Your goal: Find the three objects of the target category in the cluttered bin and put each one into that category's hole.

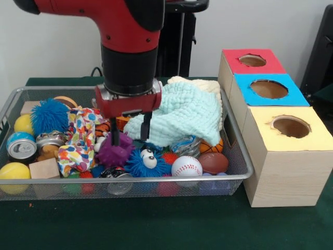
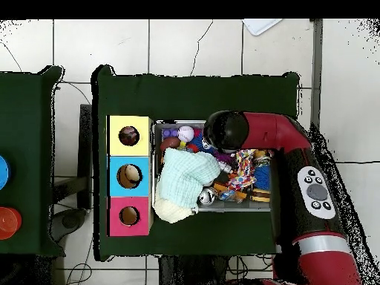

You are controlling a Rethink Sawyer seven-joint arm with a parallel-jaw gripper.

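Observation:
The wire mesh bin [image 1: 244,165] stands on the green table, full of toys. A polka-dot cloth [image 1: 78,138] lies crumpled left of centre in it, and also shows in the overhead view [image 2: 243,172]. I see no other dotted cloth apart from this bundle. My gripper [image 1: 130,141] hangs open and empty just right of the cloth, over a purple fuzzy ball [image 1: 115,152]. The yellow-topped box's hole [image 1: 291,126] is to the right of the bin, nearest the camera, and also shows in the overhead view [image 2: 129,136]. In the overhead view the arm's wrist [image 2: 226,132] covers the gripper.
A mint-green waffle cloth [image 1: 177,114] lies on a cream one [image 1: 205,86] at the bin's back right. Around the gripper are a blue fuzzy ball [image 1: 49,115], a can [image 1: 21,146], a wooden block [image 1: 44,168] and a baseball [image 1: 186,166]. The blue-topped box [image 1: 268,89] and red-topped box [image 1: 252,61] stand behind the yellow one.

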